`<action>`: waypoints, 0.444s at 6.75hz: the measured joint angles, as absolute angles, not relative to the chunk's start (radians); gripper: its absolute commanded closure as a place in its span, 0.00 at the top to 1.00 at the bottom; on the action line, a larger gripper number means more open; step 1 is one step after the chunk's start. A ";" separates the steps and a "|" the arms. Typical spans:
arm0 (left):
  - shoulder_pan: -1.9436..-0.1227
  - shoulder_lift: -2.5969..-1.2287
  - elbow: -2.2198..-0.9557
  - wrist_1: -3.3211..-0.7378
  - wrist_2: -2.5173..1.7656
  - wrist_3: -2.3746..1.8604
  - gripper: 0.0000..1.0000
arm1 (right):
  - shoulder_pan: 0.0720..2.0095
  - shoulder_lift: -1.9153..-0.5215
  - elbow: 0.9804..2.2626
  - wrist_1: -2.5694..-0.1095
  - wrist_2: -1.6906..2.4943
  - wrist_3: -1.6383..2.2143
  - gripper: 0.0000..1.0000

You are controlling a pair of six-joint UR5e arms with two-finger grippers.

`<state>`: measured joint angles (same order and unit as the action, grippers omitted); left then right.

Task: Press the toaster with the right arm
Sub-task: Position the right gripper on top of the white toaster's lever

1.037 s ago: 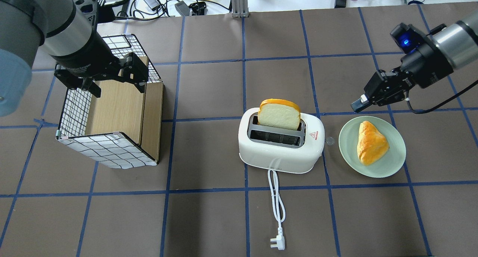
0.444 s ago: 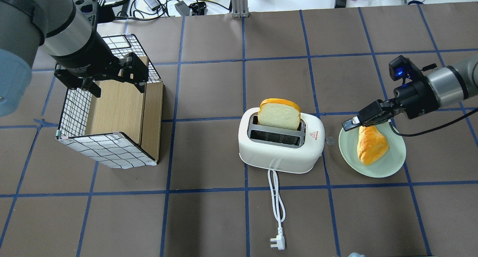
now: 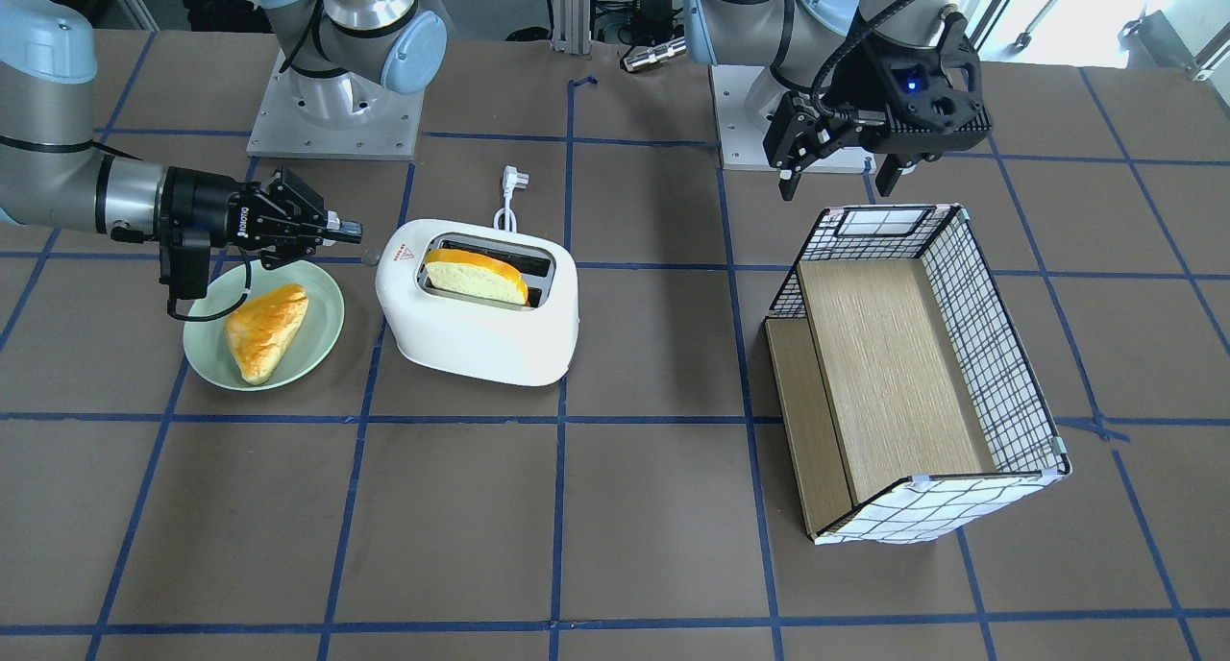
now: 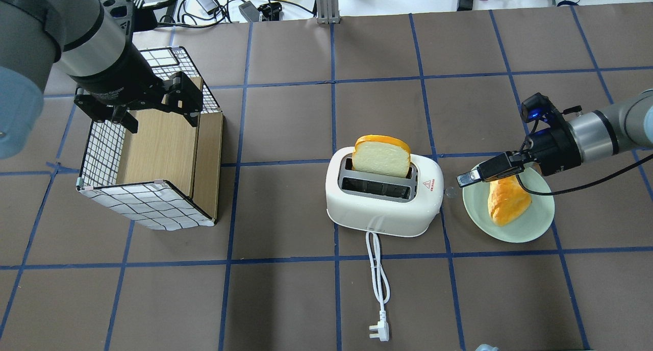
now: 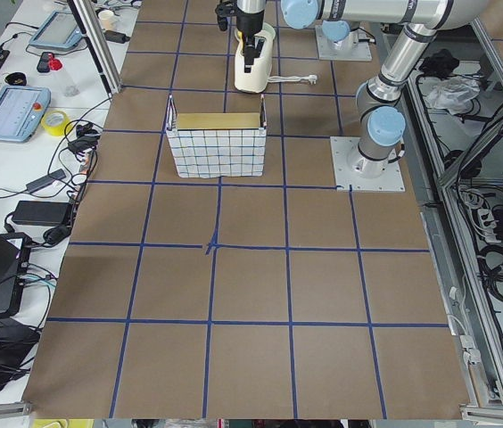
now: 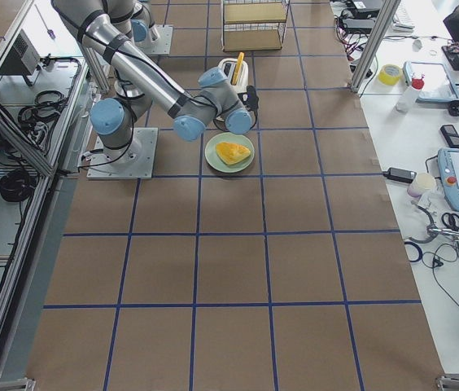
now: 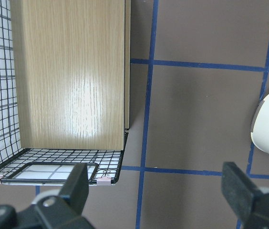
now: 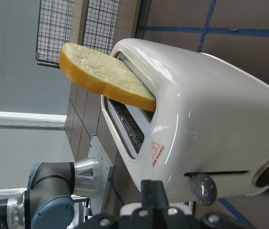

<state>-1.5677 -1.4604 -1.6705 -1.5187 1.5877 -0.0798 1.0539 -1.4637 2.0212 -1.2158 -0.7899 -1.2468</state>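
Observation:
The white two-slot toaster [image 4: 383,203] stands mid-table with a bread slice [image 4: 381,154] upright in its far slot; it also shows in the front view [image 3: 476,325] and the right wrist view [image 8: 211,114]. Its small grey lever [image 8: 203,185] sits on the end facing my right gripper [image 4: 463,178]. That gripper is shut and empty, level with the toaster's end and a short gap away from it, above the plate's edge. It also shows in the front view [image 3: 348,227]. My left gripper [image 4: 160,117] is open and empty above the basket.
A green plate [image 4: 510,233] with a golden pastry [image 4: 505,200] lies right of the toaster, under my right gripper. The checked wire-and-wood basket [image 4: 153,152] lies on its side at left. The white cord and plug [image 4: 380,332] trail toward the near edge.
My right gripper has moved down and left, from beyond the plate to just beside the toaster's lever end. The left arm, toaster and bread have not moved.

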 measured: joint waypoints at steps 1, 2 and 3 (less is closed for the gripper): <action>-1.568 -1.460 -1.670 -1.519 1.588 -0.080 1.00 | 1.054 -1.457 2.041 -1.249 -0.788 -1.252 0.00; -1.568 -1.460 -1.670 -1.519 1.588 -0.080 1.00 | 1.054 -1.450 2.053 -1.273 -0.787 -1.257 0.00; -1.568 -1.460 -1.670 -1.519 1.588 -0.080 1.00 | 1.054 -1.447 2.059 -1.283 -0.787 -1.260 0.00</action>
<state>-1.5677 -1.4603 -1.6705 -1.5186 1.5877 -0.0798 1.0539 -1.4470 2.0589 -1.2829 -0.7870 -1.2605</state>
